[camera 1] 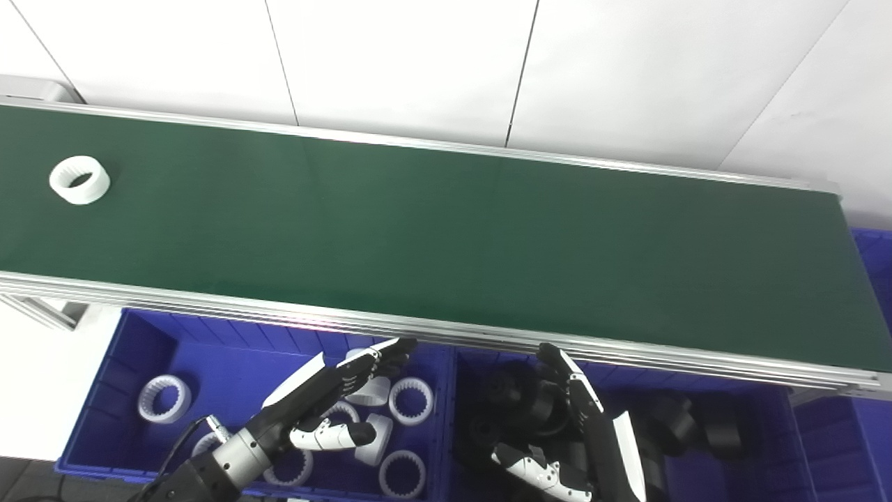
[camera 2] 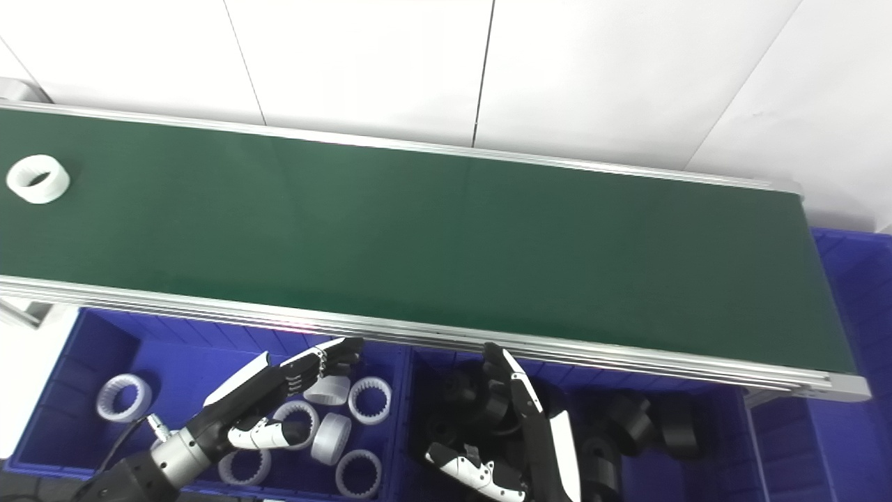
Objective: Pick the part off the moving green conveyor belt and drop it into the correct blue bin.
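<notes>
I can read no writing or brand on anything here. The part I am after is a white ring (camera 1: 79,180) with small teeth around its inner wall, lying flat with its hole facing up at the far left of the green belt (camera 1: 446,237), well apart from both my hands. The belt runs across the view between silver rails, tilting down toward the right. Below its near rail sit two blue bins side by side: the left bin (camera 1: 118,362) holds several white toothed rings (camera 1: 411,401) like the one on the belt, some flat and some tipped on edge, and the right bin (camera 1: 822,425) holds black parts (camera 1: 519,397) of similar round shape. My left hand (camera 1: 327,401) hangs over the left bin with its fingers stretched forward together toward the rail and the thumb held out underneath, gripping nothing. My right hand (camera 1: 578,432) hangs over the right bin, fingers straight and pointing up at the rail, thumb spread to the side, also empty.
</notes>
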`<state>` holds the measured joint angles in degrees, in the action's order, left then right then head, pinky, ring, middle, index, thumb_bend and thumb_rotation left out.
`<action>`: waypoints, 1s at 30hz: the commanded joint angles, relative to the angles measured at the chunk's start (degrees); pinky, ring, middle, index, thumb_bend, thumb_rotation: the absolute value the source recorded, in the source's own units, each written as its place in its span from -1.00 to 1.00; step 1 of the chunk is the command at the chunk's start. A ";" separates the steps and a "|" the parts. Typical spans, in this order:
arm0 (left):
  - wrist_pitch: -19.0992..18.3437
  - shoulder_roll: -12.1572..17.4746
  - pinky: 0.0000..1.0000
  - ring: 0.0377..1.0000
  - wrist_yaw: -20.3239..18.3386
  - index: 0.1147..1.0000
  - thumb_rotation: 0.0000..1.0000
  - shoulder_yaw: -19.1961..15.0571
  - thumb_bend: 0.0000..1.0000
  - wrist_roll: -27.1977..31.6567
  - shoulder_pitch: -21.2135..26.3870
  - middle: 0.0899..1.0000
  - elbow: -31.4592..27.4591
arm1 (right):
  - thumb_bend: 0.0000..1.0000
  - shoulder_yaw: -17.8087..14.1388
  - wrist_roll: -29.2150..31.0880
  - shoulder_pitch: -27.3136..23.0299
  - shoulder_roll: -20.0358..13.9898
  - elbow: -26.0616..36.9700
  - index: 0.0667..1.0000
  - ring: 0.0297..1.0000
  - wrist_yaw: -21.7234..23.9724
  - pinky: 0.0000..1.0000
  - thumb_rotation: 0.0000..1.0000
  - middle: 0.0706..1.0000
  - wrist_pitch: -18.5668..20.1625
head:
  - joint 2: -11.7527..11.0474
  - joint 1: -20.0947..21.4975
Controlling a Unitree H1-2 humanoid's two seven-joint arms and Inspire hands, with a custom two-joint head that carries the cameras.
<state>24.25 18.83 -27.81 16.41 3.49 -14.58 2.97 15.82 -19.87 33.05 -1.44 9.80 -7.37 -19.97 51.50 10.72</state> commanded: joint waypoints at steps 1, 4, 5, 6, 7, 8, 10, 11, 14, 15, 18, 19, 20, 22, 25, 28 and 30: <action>2.18 0.09 0.80 0.87 0.15 0.87 0.44 -0.44 0.43 0.51 0.49 0.91 -0.84 | 0.49 0.16 0.30 0.57 0.40 1.67 0.75 0.68 0.64 0.58 -0.14 0.72 -0.03 | -0.05 0.12; 2.45 -0.16 0.85 0.89 0.13 0.87 0.38 -0.59 0.40 1.13 0.36 0.90 -0.65 | 0.49 0.14 0.69 0.60 0.46 1.69 0.75 0.68 0.90 0.58 -0.15 0.72 -0.10 | -0.02 0.12; 2.49 -0.22 0.86 0.90 0.14 0.87 0.36 -0.62 0.39 1.20 0.31 0.91 -0.68 | 0.48 0.12 0.63 0.65 0.49 1.76 0.75 0.68 0.92 0.58 -0.17 0.72 0.01 | 0.01 0.02; 2.51 -0.25 0.86 0.90 0.14 0.88 0.36 -0.64 0.39 1.22 0.28 0.91 -0.70 | 0.48 0.09 0.57 0.68 0.53 1.80 0.75 0.68 0.92 0.57 -0.18 0.72 0.07 | 0.01 0.02; 2.57 -0.43 0.86 0.90 0.16 0.88 0.35 -0.82 0.39 0.85 0.29 0.91 -0.65 | 0.48 0.05 0.53 0.70 0.54 1.80 0.75 0.68 0.88 0.57 -0.18 0.72 0.01 | 0.03 0.02; 2.61 -0.57 0.85 0.90 0.15 0.89 0.35 -0.97 0.40 0.59 0.30 0.91 -0.59 | 0.48 0.02 0.51 0.71 0.55 1.79 0.75 0.68 0.87 0.58 -0.18 0.72 -0.05 | 0.04 0.03; 2.65 -1.36 0.82 0.89 -0.32 0.89 0.33 -1.62 0.45 1.22 0.28 0.91 0.00 | 0.49 -0.06 0.37 0.72 0.57 1.81 0.75 0.68 0.87 0.58 -0.16 0.72 -0.08 | 0.04 0.04; 2.64 -1.65 0.81 0.88 -0.41 0.89 0.32 -1.90 0.46 1.37 0.14 0.91 0.06 | 0.49 -0.10 0.27 0.72 0.56 1.85 0.75 0.68 0.90 0.58 -0.16 0.72 0.00 | 0.02 0.15; 2.65 -2.21 0.84 0.89 -0.70 0.91 0.25 -2.49 0.53 1.50 -0.27 0.92 -0.10 | 0.50 -0.21 0.21 0.66 0.55 1.68 0.74 0.67 0.86 0.57 -0.14 0.71 -0.25 | 0.04 0.10; 2.65 -2.28 0.84 0.89 -0.62 0.91 0.24 -2.57 0.55 1.45 -0.43 0.92 -0.25 | 0.50 -0.24 0.22 0.64 0.53 1.64 0.74 0.67 0.85 0.57 -0.14 0.71 -0.34 | 0.04 0.07; 2.62 -2.50 0.82 0.87 -0.38 0.90 0.20 -2.66 0.63 1.40 -0.72 0.91 -0.48 | 0.50 -0.31 0.10 0.67 0.52 1.60 0.74 0.67 0.79 0.57 -0.13 0.71 -0.47 | 0.03 0.11; 2.61 -2.60 0.81 0.87 -0.27 0.90 0.20 -2.71 0.63 1.33 -0.78 0.91 -0.54 | 0.50 -0.34 0.00 0.65 0.51 1.55 0.74 0.67 0.76 0.57 -0.13 0.71 -0.59 | 0.00 0.09; 2.62 -2.75 0.81 0.86 -0.11 0.90 0.20 -2.80 0.65 1.10 -0.83 0.90 -0.56 | 0.50 -0.34 0.03 0.65 0.51 1.53 0.74 0.67 0.79 0.57 -0.13 0.71 -0.64 | -0.01 0.08; 2.59 -2.94 0.80 0.85 0.28 0.89 0.21 -2.93 0.68 0.52 -0.94 0.89 -0.74 | 0.50 -0.35 0.20 0.67 0.50 1.56 0.74 0.67 0.92 0.57 -0.13 0.71 -0.51 | 0.01 0.08; 2.42 -2.87 0.80 0.86 -0.07 0.89 0.18 -2.72 0.70 1.44 -1.05 0.90 -0.73 | 0.50 -0.34 0.16 0.72 0.52 1.53 0.74 0.68 0.93 0.58 -0.13 0.71 -0.50 | -0.47 -0.07; 2.52 -3.08 0.81 0.85 0.07 0.88 0.17 -2.67 0.72 1.00 -1.40 0.89 -0.50 | 0.50 -0.48 -0.15 0.78 0.37 0.56 0.74 0.67 0.49 0.56 -0.12 0.71 -1.44 | -4.11 -5.37; 2.63 -3.34 0.84 0.86 -0.58 0.88 0.14 -2.28 0.69 1.26 -1.74 0.89 0.21 | 0.49 -0.74 -0.51 0.83 -0.34 -0.77 0.75 0.67 0.10 0.55 -0.09 0.71 -3.12 | -7.25 -9.83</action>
<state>24.43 15.43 -27.98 14.06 3.60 -15.84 3.66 15.27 -20.16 33.07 -1.54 8.96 -6.70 -20.23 44.24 1.01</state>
